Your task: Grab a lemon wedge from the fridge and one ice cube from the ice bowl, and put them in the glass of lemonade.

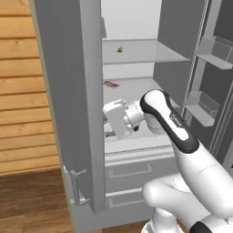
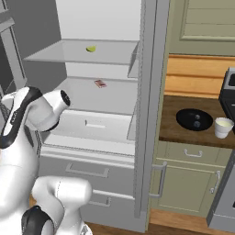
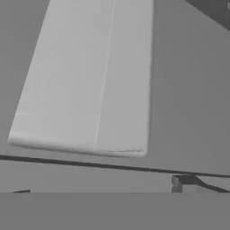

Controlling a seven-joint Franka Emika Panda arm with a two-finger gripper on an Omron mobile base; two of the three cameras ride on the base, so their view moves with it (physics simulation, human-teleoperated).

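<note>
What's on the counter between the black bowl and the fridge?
Nothing. In the right base view, only bare brown counter lies between the ice bowl and the open fridge door's edge.

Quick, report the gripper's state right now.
Gripper: inside the open fridge, partly hidden behind the door edge; whether it is open or shut cannot be told. Nothing seen held; the lemon wedge sits on the upper shelf.
</note>
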